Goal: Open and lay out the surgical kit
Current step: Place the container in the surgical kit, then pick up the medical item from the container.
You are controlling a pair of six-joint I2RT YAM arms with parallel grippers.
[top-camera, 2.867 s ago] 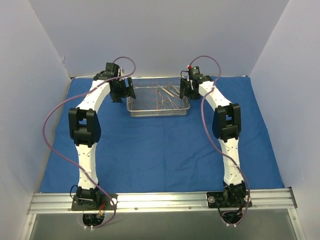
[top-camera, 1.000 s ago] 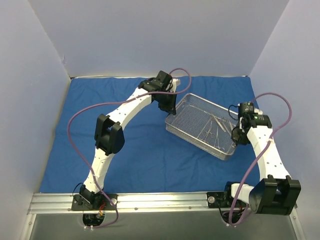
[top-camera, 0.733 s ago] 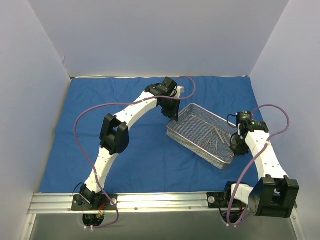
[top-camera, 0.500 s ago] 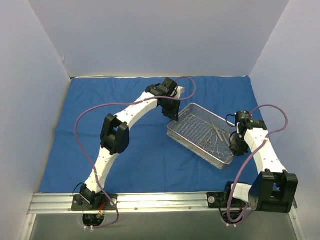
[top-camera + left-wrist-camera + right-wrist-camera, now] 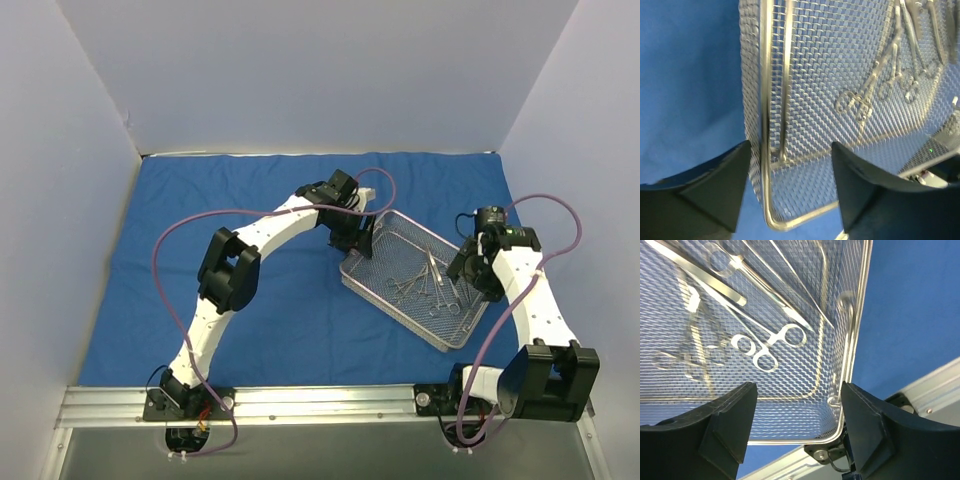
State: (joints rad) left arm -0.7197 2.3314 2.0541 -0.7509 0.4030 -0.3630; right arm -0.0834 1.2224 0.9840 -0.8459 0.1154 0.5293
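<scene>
The wire-mesh tray [image 5: 395, 312] sits at an angle on the blue cloth [image 5: 270, 310], right of centre. Several steel instruments [image 5: 425, 280] lie inside it. My left gripper [image 5: 358, 238] is at the tray's far-left end. In the left wrist view it [image 5: 790, 187] is open, its fingers [image 5: 710, 190] on either side of the tray's rim [image 5: 765, 125] without touching it. My right gripper [image 5: 468, 275] is at the tray's right end. It [image 5: 797, 427] is also open around the end wall [image 5: 860, 315], with ringed forceps [image 5: 765, 347] beyond.
The cloth covers the table between white walls on three sides. An aluminium rail [image 5: 320, 400] with both arm bases runs along the near edge, close to the tray's near corner. Purple cables [image 5: 165, 250] loop beside each arm.
The tray has gone from the back middle to the right front and now rests on the cloth. Both grippers, shut on its ends until half a second ago, have opened.
</scene>
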